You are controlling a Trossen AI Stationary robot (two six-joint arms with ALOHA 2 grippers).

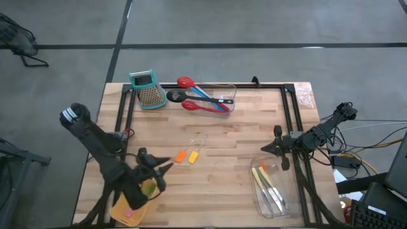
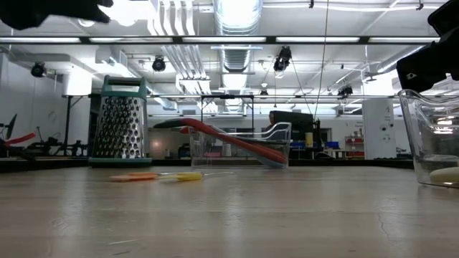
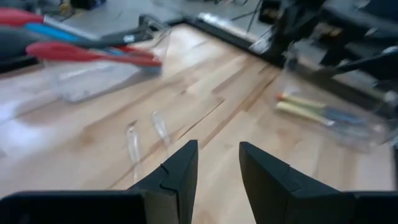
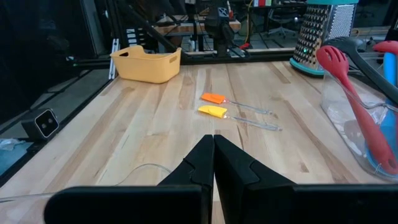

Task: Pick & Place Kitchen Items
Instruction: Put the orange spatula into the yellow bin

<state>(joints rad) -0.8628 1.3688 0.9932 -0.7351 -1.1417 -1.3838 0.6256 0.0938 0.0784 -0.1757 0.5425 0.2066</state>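
Two small tools, one orange-handled (image 1: 181, 156) and one yellow-handled (image 1: 193, 156), lie flat on the wooden table's middle; they also show in the right wrist view (image 4: 213, 98) (image 4: 212, 111). My left gripper (image 1: 169, 165) is open and empty, hovering just left of them above the table; its fingers show apart in the left wrist view (image 3: 217, 165). My right gripper (image 1: 263, 151) is shut and empty, at the right of the table, pointing left (image 4: 213, 146). Red and blue spoons and a black ladle (image 1: 191, 97) lie in the far clear bin.
A tan bin (image 1: 130, 208) with small green and pink pieces sits at the near left under my left arm. A clear bin (image 1: 272, 189) with yellow- and green-handled tools is at the near right. The teal-topped grater (image 1: 148, 89) stands at the far left beside the far clear bin (image 1: 219, 100).
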